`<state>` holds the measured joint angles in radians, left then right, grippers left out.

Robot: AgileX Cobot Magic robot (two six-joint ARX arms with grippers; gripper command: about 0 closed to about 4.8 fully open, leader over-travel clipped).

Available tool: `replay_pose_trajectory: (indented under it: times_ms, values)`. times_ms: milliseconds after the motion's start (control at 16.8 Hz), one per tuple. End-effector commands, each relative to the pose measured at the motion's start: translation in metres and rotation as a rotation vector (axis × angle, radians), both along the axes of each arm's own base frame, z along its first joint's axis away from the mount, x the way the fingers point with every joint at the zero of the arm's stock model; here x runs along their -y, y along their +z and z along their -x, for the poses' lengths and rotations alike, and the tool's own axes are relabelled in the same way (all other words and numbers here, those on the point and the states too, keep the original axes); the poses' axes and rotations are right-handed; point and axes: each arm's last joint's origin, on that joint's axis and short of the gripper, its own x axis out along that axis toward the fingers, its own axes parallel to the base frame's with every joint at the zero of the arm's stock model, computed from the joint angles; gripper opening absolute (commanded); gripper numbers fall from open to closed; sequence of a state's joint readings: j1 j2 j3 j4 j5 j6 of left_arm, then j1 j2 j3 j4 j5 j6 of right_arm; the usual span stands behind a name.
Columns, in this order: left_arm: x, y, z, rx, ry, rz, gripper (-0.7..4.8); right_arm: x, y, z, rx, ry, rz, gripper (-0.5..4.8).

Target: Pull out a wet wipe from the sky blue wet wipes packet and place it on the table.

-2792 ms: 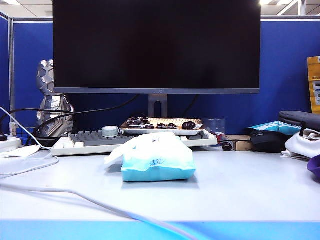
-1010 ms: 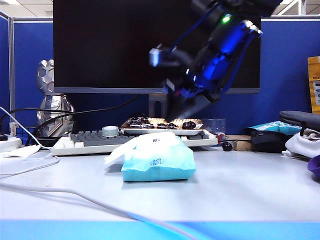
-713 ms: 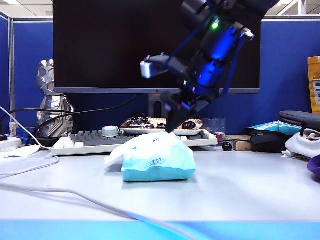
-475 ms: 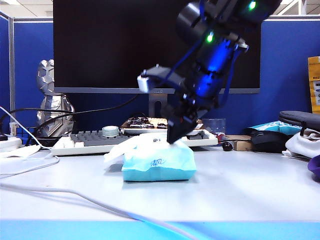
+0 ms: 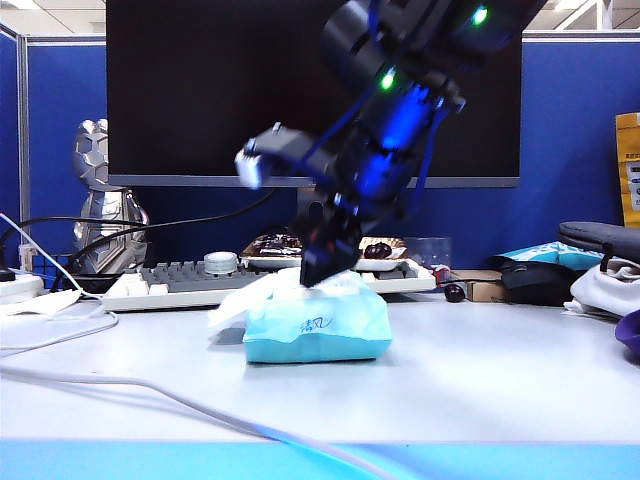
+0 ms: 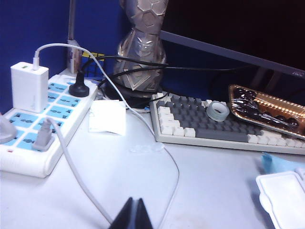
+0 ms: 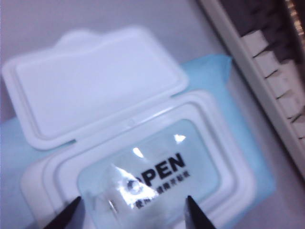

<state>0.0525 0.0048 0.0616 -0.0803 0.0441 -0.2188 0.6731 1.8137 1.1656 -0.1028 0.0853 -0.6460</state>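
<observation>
A: Where is the sky blue wet wipes packet (image 5: 316,322)?

B: Flat on the pale surface (image 5: 480,370), in front of the keyboard. It is a soft pillow shape, blue below and white on top, with a small blue scribble on the near side.

A: Is it open?

B: The white flip lid (image 7: 93,81) stands thrown back. Beneath it a clear sticker (image 7: 152,171) printed "OPEN" still lies flat over the opening.

The pale table (image 5: 480,380) with its blue front strip is carrying the sky blue wet wipes packet (image 5: 316,320), 1 keyboard (image 5: 200,280), 1 white power strip (image 6: 38,129), a silver figurine (image 5: 100,200) and trailing white cables (image 5: 120,385).
</observation>
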Motion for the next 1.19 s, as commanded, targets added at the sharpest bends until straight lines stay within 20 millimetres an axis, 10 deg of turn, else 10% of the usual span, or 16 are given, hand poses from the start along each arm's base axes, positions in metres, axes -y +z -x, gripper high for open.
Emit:
replay_pose_trajectory:
  times_ms: [59,119,416,1188]
  values:
    - [0.000,0.002,0.000,0.014,0.000,0.002,-0.01,-0.004,-0.004,0.000,0.012,-0.003,0.030,2.54]
    - [0.000,0.002,0.000,0.014,0.000,0.002,-0.01,-0.004,-0.008,-0.001,0.018,-0.015,0.047,1.44]
    - [0.000,0.002,0.000,0.014,0.000,0.002,-0.01,-0.005,-0.011,-0.002,0.016,-0.015,0.056,-0.01]
    - [0.000,0.002,0.000,0.013,0.000,0.002,-0.01,-0.011,0.006,-0.015,0.237,-0.088,-0.040,-0.01]
